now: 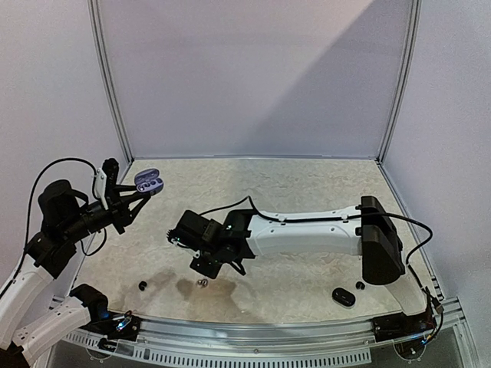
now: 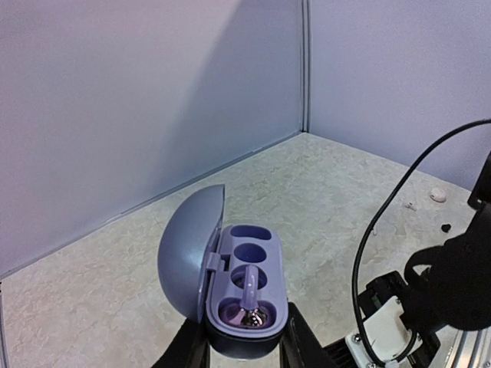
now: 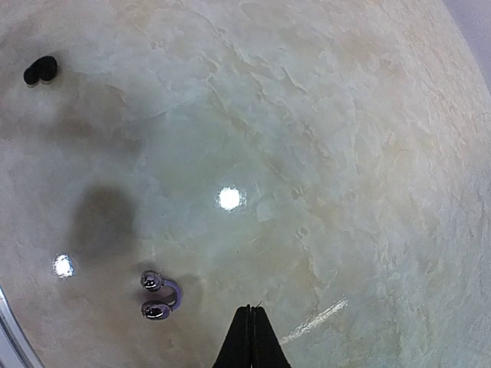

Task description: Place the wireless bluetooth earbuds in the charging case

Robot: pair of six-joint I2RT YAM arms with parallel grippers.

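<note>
Surface: beige marbled table (image 1: 307,184), lavender walls (image 1: 253,77) behind.
Charging case (image 2: 245,295): raised at the left rear; long axis runs away from the left wrist camera; pockets face up; lid (image 2: 188,257) open along the left long side.
Seated earbud (image 2: 249,307): nearest pocket.
Loose earbud (image 3: 159,295): purple, on the table just left of the right fingertips, apart from them.
Black earbud (image 3: 40,70): well apart.
Left gripper (image 2: 244,341): fingers narrowly spread, clamping the case's near end.
Right gripper (image 3: 251,310): fingers pressed together, holding nothing.

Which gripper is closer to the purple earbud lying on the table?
Right. The right gripper is shut close beside the purple earbud; the left gripper holds the open charging case far off to its left.
</note>
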